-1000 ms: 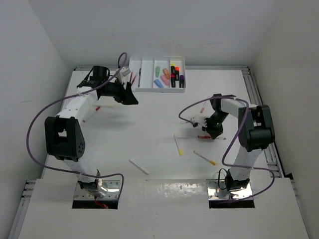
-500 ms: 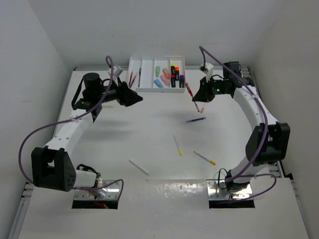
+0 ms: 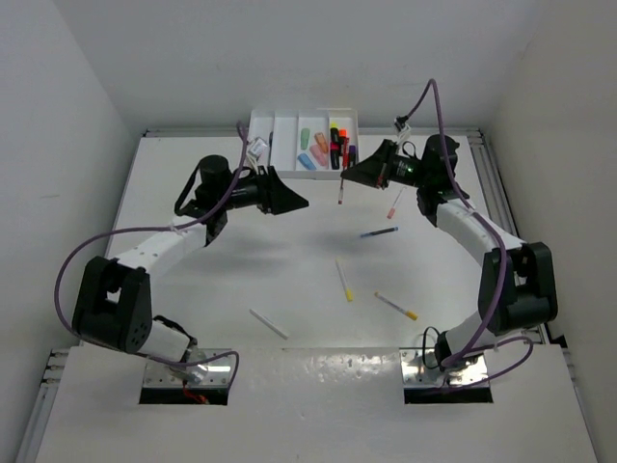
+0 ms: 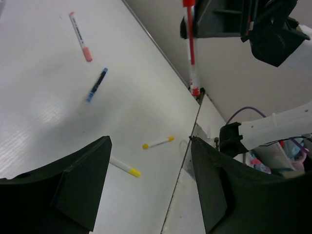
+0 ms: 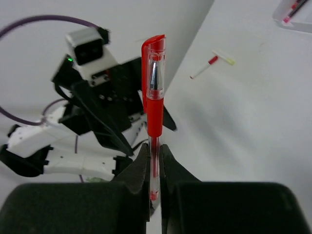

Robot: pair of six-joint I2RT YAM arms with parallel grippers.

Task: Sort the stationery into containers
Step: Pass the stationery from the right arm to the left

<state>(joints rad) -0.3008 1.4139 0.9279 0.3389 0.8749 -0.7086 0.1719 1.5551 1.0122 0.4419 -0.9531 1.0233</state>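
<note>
My right gripper [image 3: 353, 175] is shut on a red pen [image 3: 341, 192] and holds it in the air just in front of the white tray [image 3: 286, 135]. In the right wrist view the red pen [image 5: 154, 92] stands upright, pinched between the fingers [image 5: 141, 168]. My left gripper [image 3: 292, 201] hovers open and holds nothing, left of the red pen and pointing at it. From the left wrist, the red pen [image 4: 190, 46] hangs ahead. Several highlighters [image 3: 318, 150] lie in the tray. Loose on the table are a blue pen [image 3: 379, 232], a pink-tipped pen [image 3: 393, 204], two yellow-tipped pens [image 3: 343, 280] [image 3: 396, 306] and a white one [image 3: 268, 322].
The tray sits against the back wall. A metal rail [image 3: 494, 183] runs along the table's right edge. Purple cables [image 3: 82, 246] loop off both arms. In the right wrist view a red-and-yellow pen [image 5: 211, 60] lies on the table to the right of the held red pen.
The right arm lifted the red pen from mid-table to the back, then shifted left toward the tray. The left gripper swung right toward the table's middle, and its jaws widened a little.
</note>
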